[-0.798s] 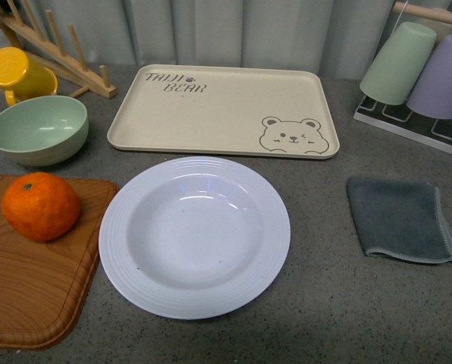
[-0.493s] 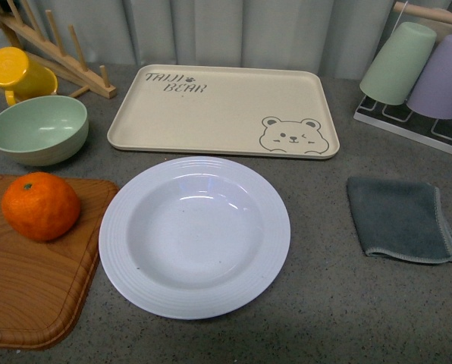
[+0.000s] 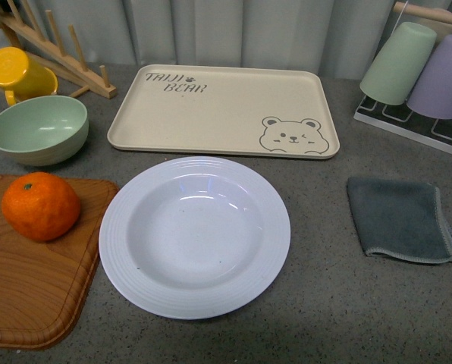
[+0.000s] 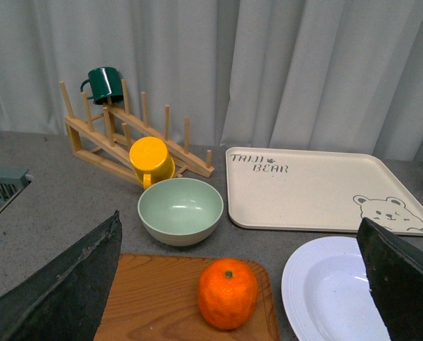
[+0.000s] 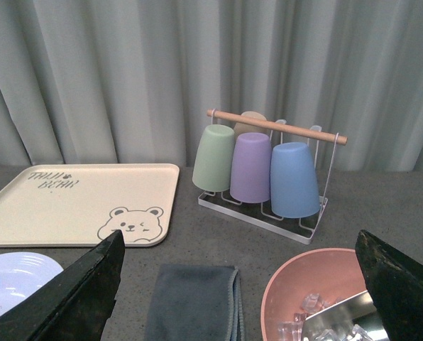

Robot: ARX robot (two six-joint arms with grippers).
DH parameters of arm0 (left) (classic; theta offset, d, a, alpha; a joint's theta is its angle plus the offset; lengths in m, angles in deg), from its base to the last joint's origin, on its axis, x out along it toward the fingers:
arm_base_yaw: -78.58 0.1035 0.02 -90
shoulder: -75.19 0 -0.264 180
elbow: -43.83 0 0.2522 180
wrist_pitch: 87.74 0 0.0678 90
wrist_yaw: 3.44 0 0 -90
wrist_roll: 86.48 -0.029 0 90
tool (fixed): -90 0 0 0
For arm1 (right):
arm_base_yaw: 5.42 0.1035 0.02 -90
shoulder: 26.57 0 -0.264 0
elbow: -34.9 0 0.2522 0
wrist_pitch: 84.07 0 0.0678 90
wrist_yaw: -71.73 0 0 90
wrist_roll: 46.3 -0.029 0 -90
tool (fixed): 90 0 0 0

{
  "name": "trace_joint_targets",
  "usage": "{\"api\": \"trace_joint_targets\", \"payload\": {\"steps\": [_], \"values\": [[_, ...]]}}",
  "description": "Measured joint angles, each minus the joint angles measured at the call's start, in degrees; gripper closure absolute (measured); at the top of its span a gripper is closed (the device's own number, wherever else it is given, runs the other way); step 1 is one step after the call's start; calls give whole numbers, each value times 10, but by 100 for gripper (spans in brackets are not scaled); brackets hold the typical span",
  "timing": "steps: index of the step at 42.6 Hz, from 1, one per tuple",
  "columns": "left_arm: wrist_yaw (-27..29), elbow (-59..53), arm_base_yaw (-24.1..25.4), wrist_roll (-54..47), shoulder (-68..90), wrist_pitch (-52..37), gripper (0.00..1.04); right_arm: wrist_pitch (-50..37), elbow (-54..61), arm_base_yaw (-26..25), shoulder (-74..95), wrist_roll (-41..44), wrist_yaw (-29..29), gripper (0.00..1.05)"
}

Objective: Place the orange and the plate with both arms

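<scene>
The left hand (image 4: 238,217) and right hand (image 5: 239,234) gaped wide, empty; the orange (image 3: 41,206) sat on a wooden board (image 3: 29,296) beside the plate (image 3: 118,258).

The only readable text is "TAIJI BEAR", printed in dark letters with a small paw mark at one far corner of the beige tray (image 3: 218,110), which lies toward the far edge of the bench (image 3: 324,303); its diagonally opposite near corner bears a winking bear face drawing.
</scene>
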Motion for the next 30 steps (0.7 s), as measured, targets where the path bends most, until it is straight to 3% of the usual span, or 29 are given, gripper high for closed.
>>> {"api": "trace_joint_targets", "payload": {"steps": [30], "values": [[0, 0, 0, 0, 0, 0, 7, 0, 0, 0, 0, 0, 0, 9]]}}
